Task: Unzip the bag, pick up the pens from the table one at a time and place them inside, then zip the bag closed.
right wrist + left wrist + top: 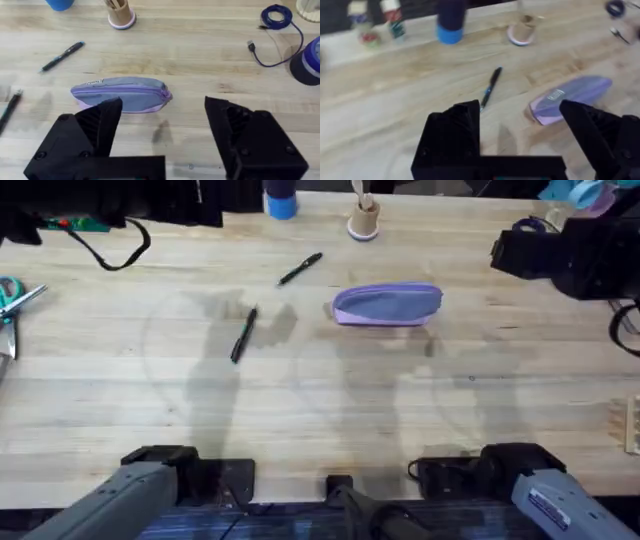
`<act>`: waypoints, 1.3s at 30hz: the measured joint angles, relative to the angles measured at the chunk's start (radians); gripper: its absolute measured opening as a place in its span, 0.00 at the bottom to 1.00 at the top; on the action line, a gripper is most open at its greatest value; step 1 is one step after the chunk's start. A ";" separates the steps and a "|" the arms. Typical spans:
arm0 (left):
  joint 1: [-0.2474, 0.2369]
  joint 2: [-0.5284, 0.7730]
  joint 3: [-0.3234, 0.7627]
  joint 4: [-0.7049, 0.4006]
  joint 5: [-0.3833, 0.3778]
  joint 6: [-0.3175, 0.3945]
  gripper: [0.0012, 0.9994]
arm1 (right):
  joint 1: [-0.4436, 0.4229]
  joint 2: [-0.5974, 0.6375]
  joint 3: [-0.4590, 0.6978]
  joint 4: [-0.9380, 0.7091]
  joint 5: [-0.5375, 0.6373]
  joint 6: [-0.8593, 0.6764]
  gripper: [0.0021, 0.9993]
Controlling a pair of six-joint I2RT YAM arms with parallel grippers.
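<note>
Overhead view: we see the bag (387,305) lying zipped on the table (320,410), right of centre. One pen (300,269) lies apart to its upper left; the second pen (244,334) lies farther left, nearer the arms' bases. Green-handled scissors (12,298) sit at the table's left edge.

Left wrist view: we find the left gripper (530,137) with its black fingers (455,135) spread wide and holding nothing, above bare wood. The bag (570,97) lies just beyond one fingertip, and a pen (490,88) lies between bag and a blue cup (451,22).

Right wrist view: we note the right gripper (162,132) spread wide and empty, the bag (121,94) just beyond it. One pen (62,56) lies past the bag; the other (10,111) lies beside it at the edge.
</note>
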 joint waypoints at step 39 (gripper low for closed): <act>-0.002 0.052 0.000 -0.006 0.621 0.833 0.99 | 0.000 0.000 0.000 0.003 0.000 -0.009 1.00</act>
